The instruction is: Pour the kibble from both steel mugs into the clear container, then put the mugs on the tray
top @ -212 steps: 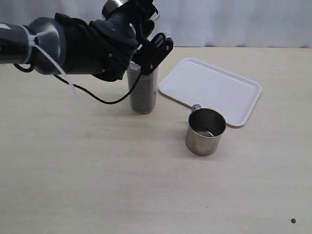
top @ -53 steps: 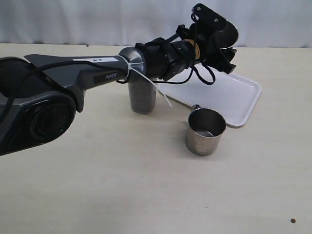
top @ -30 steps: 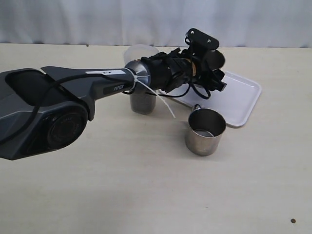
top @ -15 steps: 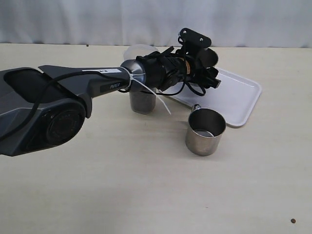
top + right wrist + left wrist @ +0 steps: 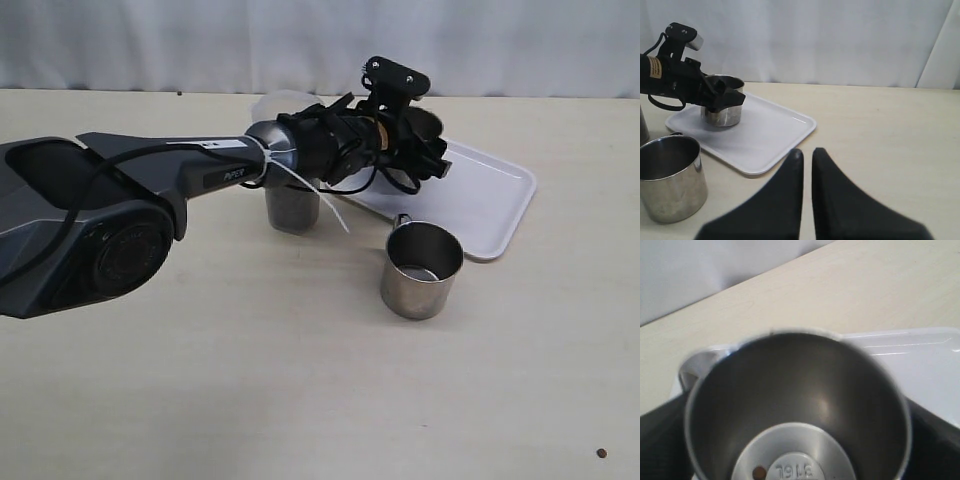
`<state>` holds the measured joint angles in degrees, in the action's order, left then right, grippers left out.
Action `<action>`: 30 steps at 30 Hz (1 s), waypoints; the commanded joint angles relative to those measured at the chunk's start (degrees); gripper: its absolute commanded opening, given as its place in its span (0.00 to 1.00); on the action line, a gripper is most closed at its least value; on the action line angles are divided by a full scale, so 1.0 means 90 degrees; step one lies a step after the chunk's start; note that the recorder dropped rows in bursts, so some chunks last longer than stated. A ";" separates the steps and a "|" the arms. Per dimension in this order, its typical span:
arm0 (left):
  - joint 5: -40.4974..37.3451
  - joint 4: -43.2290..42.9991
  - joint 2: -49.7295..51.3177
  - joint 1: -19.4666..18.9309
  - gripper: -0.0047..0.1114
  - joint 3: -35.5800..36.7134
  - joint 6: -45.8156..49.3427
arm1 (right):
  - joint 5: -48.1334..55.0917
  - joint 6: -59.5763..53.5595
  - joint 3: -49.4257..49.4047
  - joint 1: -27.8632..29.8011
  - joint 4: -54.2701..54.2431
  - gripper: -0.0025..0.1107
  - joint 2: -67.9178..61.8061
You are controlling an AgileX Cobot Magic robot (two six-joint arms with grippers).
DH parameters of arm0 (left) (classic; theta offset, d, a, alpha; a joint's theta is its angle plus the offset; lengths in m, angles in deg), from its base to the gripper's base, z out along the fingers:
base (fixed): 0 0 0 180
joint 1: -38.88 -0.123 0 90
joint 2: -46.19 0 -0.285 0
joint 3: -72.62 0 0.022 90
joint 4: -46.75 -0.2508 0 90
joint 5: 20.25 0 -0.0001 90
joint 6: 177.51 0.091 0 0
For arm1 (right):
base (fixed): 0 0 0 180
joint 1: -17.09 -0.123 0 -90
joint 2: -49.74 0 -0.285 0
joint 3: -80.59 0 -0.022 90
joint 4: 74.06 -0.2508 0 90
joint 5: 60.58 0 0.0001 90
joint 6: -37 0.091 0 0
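Note:
My left gripper is opening around one steel mug, upright at the far corner of the white tray. In the right wrist view this mug seems to rest on the tray; I cannot tell if it touches. It holds a single kibble pellet. The other steel mug stands on the table in front of the tray. The clear container, dark with kibble, stands behind my left arm. My right gripper is shut on nothing, raised over the table beside the tray.
My left arm stretches across the table from the left and hides the container's middle. A stray kibble pellet lies near the front right corner. A white curtain closes off the back.
My left gripper swung the mug away from the container, across to the tray, then lowered it onto the tray's far corner. The second mug has not moved.

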<state>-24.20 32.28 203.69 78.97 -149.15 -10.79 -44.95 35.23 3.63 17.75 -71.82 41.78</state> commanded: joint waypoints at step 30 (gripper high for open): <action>0.0192 -0.0051 -0.0708 0.0267 0.82 -0.0082 0.0195 | 0.0010 -0.0044 -0.0028 -0.0014 -0.0019 0.06 0.0019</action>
<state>-23.16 32.14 199.48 80.46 -149.54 -10.16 -44.95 35.23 3.63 17.75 -71.82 41.78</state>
